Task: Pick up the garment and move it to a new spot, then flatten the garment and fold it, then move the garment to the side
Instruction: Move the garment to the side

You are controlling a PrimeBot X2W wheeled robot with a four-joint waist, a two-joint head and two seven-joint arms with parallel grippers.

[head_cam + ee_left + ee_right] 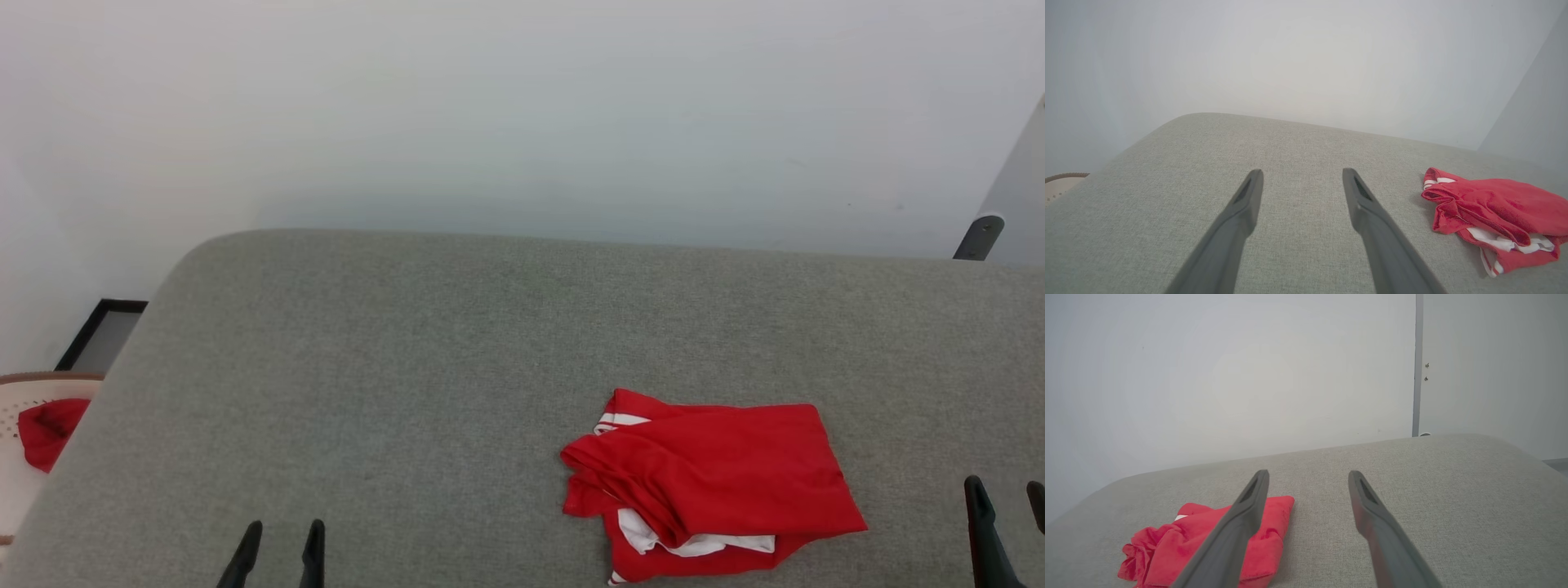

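Worktop (490, 327), grey fabric; plain white wall (522, 122) beyond. Garment (710, 482), crumpled, between tools, nearer right tool (1004, 486). Left tool (285, 527), right tool: both spread wide, empty.

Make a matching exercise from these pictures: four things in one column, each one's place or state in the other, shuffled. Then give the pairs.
1. garment
2. left hand
3. right hand
4. small red cloth

A. open, at the head view's lower right
B. in the pale basket left of the grey cushion
C. crumpled on the grey cushion
D. open, at the head view's lower left

Pairs: 1-C, 2-D, 3-A, 4-B
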